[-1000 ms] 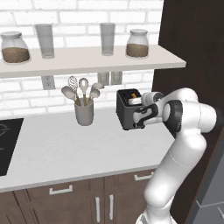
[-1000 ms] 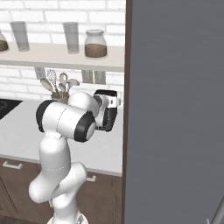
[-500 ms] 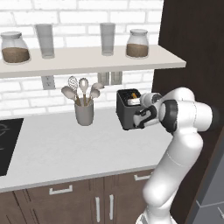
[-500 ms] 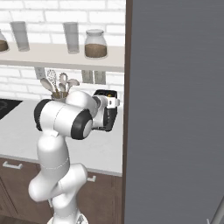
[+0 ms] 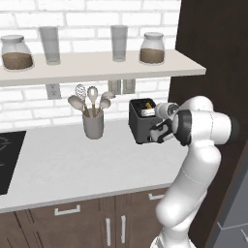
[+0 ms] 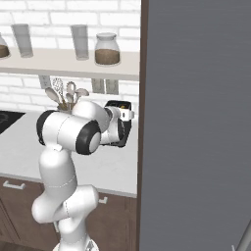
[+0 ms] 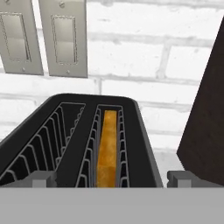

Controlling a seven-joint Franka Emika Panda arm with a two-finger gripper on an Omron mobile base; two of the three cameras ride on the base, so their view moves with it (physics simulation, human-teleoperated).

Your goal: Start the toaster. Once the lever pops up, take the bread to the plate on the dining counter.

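The black toaster (image 5: pixel 139 124) stands on the pale worktop against the brick wall, next to a dark tall panel. The bread (image 7: pixel 107 147) sits low in its right slot, and only its tan top edge shows; the left slot is empty. My gripper (image 7: pixel 112 178) is open at the toaster's near end, with the fingertips (image 7: pixel 43 178) spread about as wide as the toaster top. In the left base view the gripper (image 5: pixel 156 131) is at the toaster's front right corner. The arm covers much of the toaster (image 6: pixel 122 128) in the right base view. The plate and the dining counter are out of view.
A grey utensil crock (image 5: pixel 93 127) stands left of the toaster. A shelf (image 5: pixel 97 64) with jars and glasses hangs above. A black cooktop (image 5: pixel 7 160) lies at the far left. Switch plates (image 7: pixel 63 37) are on the wall behind. A tall grey panel (image 6: pixel 196 122) closes the right side.
The arm's elbow has shifted slightly. The hand stays at the toaster's near end and the jaws stay open.
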